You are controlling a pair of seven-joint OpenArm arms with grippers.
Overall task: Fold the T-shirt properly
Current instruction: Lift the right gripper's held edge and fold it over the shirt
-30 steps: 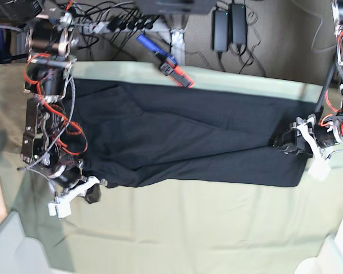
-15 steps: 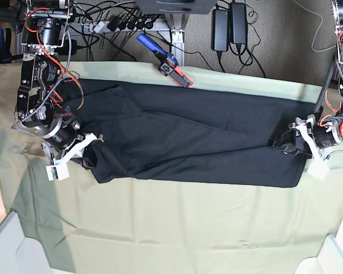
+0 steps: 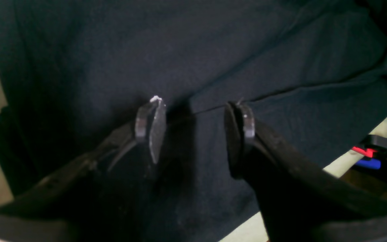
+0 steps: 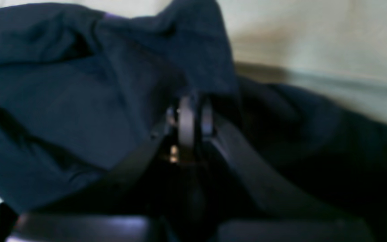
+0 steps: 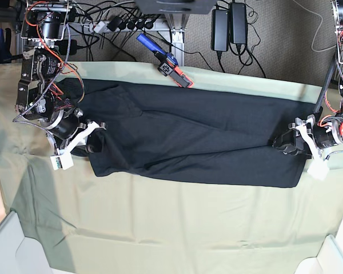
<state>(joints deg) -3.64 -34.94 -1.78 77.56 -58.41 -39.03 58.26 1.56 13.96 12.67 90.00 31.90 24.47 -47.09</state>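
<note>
The black T-shirt [image 5: 188, 137] lies as a long band across the pale green table cloth [image 5: 177, 228], plain side up. At its left end in the base view, my right gripper [image 5: 93, 142] is shut on a bunched edge of the fabric. The right wrist view shows the fingertips [image 4: 188, 117] pressed together, with T-shirt [image 4: 62, 101] cloth heaped around them. My left gripper [image 5: 281, 144] hovers above the shirt's right end. In the left wrist view it [image 3: 193, 131] stands open over the T-shirt [image 3: 213, 50], a fold edge running between the fingers.
A red and blue tool [image 5: 172, 67] lies at the cloth's back edge, also seen as the tool [image 3: 378, 154] in the left wrist view. Cables and power bricks [image 5: 228, 25] hang behind. Pale bins sit at the front left corner [image 5: 11, 245] and front right corner [image 5: 331, 257].
My right gripper has carried the shirt's left front corner back and slightly right, drawing that edge in over the shirt. The left gripper has stayed put.
</note>
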